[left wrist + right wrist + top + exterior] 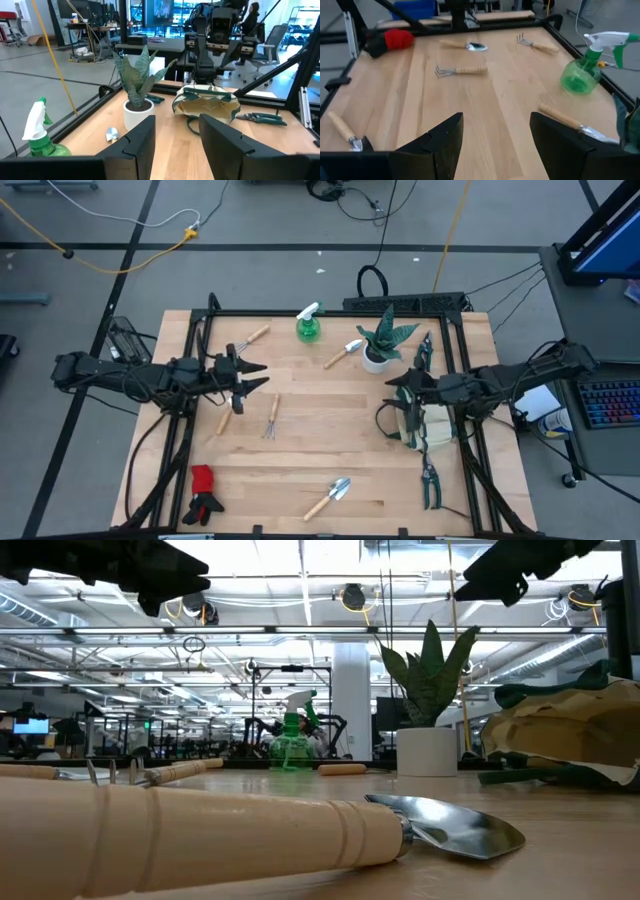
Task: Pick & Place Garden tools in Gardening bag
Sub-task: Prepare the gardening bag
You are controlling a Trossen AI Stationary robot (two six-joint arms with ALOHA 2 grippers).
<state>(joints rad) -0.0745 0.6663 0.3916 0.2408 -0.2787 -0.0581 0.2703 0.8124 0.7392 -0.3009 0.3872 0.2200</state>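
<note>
The gardening bag (428,428), beige with dark green trim, sits on the table's right side under my right arm. It also shows in the left wrist view as a slumped bag (206,102). The garden tools lie scattered on the wood. They are a green spray bottle (308,325), a trowel (345,352), a small rake (250,338), a fork (270,415), a second trowel (330,498), red-and-black gloves (203,492) and pruning shears (430,480). My left gripper (258,375) hangs open above the table's left part, holding nothing. My right gripper (395,387) hangs open just left of the bag, also holding nothing.
A spiky green plant in a white pot (380,350) stands at the far right, next to the bag. A second pair of shears (425,350) lies behind it. A black frame (200,330) borders the table. The wood (330,430) in the middle is bare.
</note>
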